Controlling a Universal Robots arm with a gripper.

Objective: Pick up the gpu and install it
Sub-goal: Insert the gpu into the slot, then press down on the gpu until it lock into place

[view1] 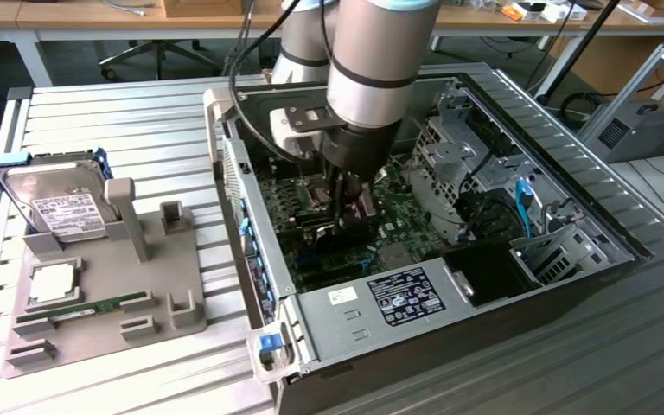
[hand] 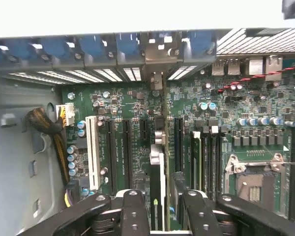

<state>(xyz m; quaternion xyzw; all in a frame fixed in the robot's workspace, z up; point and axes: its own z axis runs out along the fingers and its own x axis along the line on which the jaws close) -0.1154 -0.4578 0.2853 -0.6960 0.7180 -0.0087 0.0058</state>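
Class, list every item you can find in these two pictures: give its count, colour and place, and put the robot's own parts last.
gpu: one, dark, seen edge-on, standing upright in a motherboard slot, its silver bracket toward the case's rear wall.
computer case: one, black and silver, open, lying on the table.
motherboard: one, green, inside the case.
parts stand: one, grey, on the exterior view's left.
hard drive: one, silver with white label, upright in the stand.
memory stick: one, green, lying on the stand.
table: one, grey, slatted.
gripper: one, black, part open around the gpu.
arm: one, grey, reaching into the case.
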